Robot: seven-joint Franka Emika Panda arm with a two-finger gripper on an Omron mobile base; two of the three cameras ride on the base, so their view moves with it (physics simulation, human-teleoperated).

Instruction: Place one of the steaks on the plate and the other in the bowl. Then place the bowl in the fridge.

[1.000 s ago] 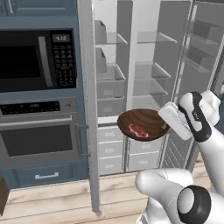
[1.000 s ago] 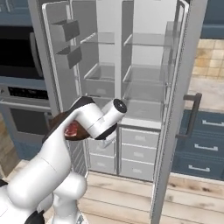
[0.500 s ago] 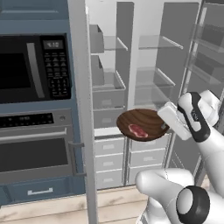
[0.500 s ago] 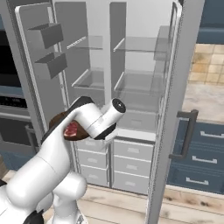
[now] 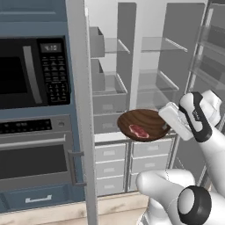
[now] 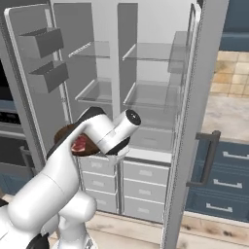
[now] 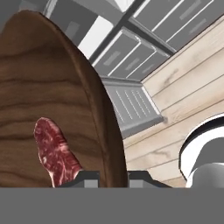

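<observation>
Gripper [image 7: 111, 177] clamped on rim of the bowl [image 5: 145, 124] — one steak [image 5: 139, 131] inside, bowl held in the air before the open fridge [image 5: 145, 83], above its white drawers [image 5: 132, 165]. Microwave [image 5: 33, 72] display digits lit.

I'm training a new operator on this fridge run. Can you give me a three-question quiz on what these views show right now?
1. True or false: the gripper is shut on the rim of the bowl.
2. What lies inside the bowl? A) a steak B) a plate C) nothing
3. Fill in: the fridge doors stand ____.

Key
1. True; in the hand view the rim sits between the fingertips.
2. A; a red steak lies in it.
3. Open; shelves and the white drawers show.
</observation>
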